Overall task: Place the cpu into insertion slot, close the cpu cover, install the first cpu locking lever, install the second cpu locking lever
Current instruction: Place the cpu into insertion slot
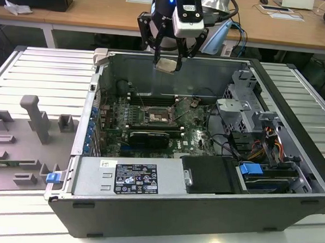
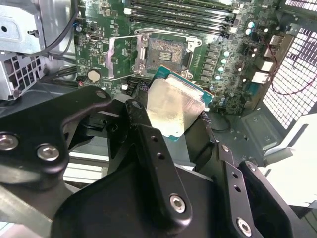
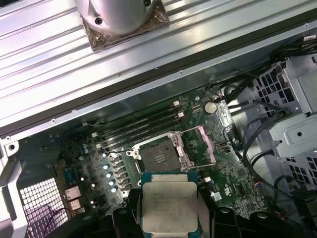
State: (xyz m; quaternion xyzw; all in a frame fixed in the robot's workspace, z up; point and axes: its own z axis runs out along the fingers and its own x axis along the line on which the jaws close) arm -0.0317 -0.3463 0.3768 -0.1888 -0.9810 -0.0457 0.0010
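"While the gripper (image 1: 168,61) is clamped on the cpu (image 1: 166,65), high over the case's (image 1: 201,210) motherboard, what worries you?"

"Tilt. The slot (image 1: 159,117) lies well below, its cover (image 3: 200,146) swung open beside it. A skewed cpu could catch the rim or land crooked."

"And around it?"

"Ribbed metal table (image 1: 23,70), grey fixtures (image 1: 37,117) on the exterior view's left, drive cage (image 1: 245,109) on its right, wooden desks (image 1: 103,12) behind."
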